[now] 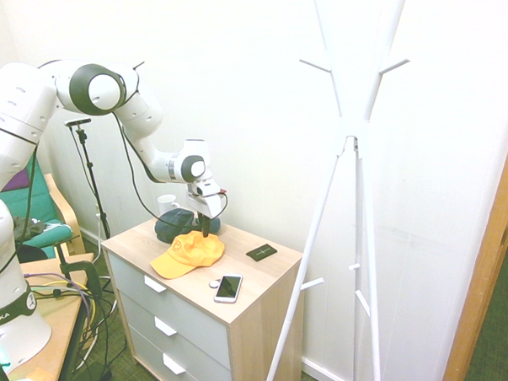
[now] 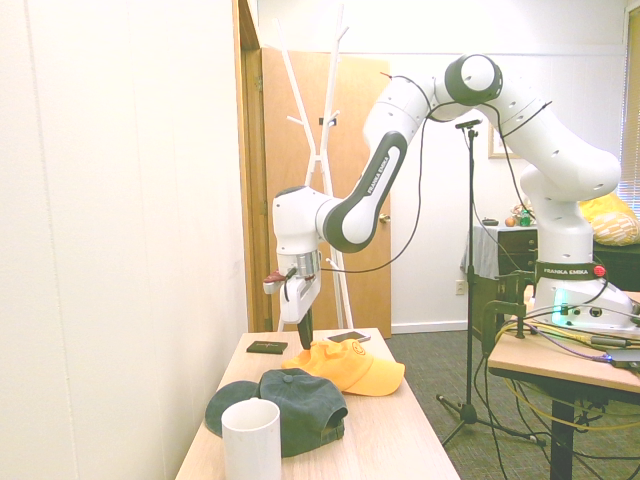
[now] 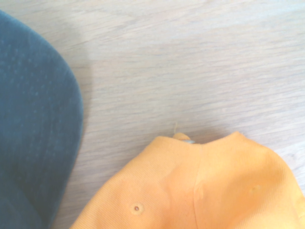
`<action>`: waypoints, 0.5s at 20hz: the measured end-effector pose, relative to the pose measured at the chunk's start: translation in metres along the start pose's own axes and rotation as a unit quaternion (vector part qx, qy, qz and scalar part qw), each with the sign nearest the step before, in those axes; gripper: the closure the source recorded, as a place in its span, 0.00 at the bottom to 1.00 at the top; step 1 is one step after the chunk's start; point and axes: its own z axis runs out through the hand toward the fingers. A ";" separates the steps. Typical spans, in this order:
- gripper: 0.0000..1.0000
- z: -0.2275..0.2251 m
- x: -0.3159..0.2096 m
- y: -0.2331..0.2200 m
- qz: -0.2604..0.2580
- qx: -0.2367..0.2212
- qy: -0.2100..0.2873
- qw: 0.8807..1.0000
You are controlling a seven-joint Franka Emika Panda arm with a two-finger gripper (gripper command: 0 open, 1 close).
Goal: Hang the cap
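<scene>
About to pinch the yellow cap [image 1: 196,251] by its rear edge, the gripper [image 2: 306,346] is closing on thin cloth, presumably keeping the brim [image 1: 168,266] free for hanging.

Across the lower right spreads the yellow-orange fabric cap [image 3: 190,186], showing a stitched eyelet [image 3: 137,208]; apart from it, the dark blue fabric cap [image 3: 33,109] fills the left edge, both over the pale wood-grain table [image 3: 190,71].
</scene>
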 end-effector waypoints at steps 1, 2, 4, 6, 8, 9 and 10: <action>1.00 0.001 0.002 0.001 0.001 -0.001 0.000 1.000; 1.00 0.001 0.003 0.002 0.003 -0.001 0.001 1.000; 1.00 0.001 0.006 0.003 0.006 -0.001 0.001 1.000; 1.00 -0.002 0.009 0.003 0.010 0.003 0.001 1.000; 1.00 -0.013 0.014 0.002 0.018 0.012 0.002 1.000; 1.00 -0.022 0.017 0.002 0.022 0.017 0.003 1.000; 1.00 -0.032 0.021 0.003 0.027 0.023 0.005 0.999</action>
